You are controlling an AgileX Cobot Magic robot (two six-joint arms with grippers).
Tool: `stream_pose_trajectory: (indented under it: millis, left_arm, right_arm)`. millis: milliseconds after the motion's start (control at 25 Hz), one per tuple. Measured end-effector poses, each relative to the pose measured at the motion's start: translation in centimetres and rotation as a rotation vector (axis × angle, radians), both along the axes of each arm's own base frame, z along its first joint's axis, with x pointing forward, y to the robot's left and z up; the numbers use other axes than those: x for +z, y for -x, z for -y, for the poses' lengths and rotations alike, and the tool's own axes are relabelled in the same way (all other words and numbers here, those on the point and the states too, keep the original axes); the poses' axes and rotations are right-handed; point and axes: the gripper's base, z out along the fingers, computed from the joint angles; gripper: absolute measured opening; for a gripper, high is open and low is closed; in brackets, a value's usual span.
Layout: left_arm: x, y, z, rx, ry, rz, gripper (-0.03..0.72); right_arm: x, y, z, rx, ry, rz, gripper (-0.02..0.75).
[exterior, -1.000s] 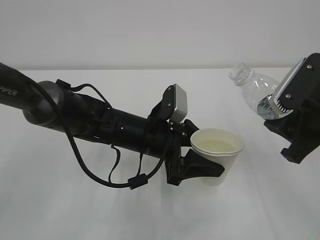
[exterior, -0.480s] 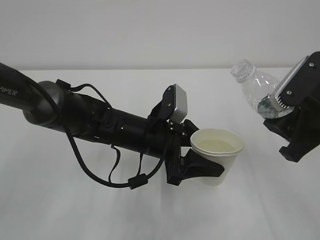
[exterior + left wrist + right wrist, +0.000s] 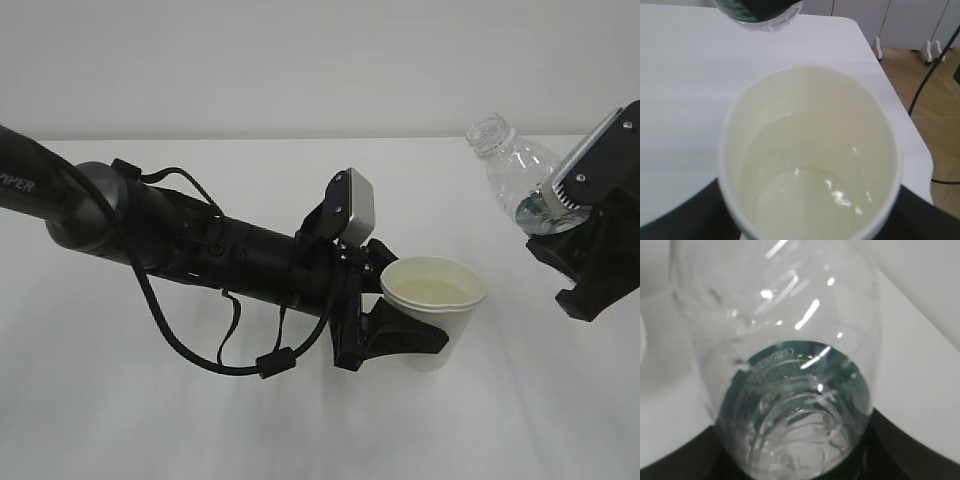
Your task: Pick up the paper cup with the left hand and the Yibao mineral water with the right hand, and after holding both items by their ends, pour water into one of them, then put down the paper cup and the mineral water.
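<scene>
L gripper [image 3: 415, 335] is clamped round the lower wall of the paper cup [image 3: 434, 300], held upright above the middle of the table [image 3: 150, 420]; the wrist view shows water already in the cup w/ glints on it. R gripper [image 3: 560, 225] grasps the Yibao mineral water [image 3: 515, 170] by its base end, neck tipped up-left, near the table's far right edge, well apart from the cup. Pour looks done, so set-down is prob next. Risks: cup is thin paper, pinched on the sides only, so any extra squeeze could buckle the wall and slop water over the rim; a fast or tilted descent would spill too. Letting go before the base sits flat could tip it. Bottle has no cap, some water seems left at the bottom, so swinging it back toward horizontal could dribble onto the table. It's also close to the right edge; a set-down there could topple off.
</scene>
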Motion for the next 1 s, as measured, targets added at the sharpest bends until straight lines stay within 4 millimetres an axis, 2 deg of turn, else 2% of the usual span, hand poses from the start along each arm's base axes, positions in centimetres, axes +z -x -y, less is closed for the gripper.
stream_pose_trajectory:
  millis: [1000]
  left_arm:
    - [-0.02, -0.17, 0.00, 0.035, -0.005, -0.046, 0.477]
  right_arm:
    - [0.00, 0.00, 0.00, -0.033, -0.045, -0.010, 0.429]
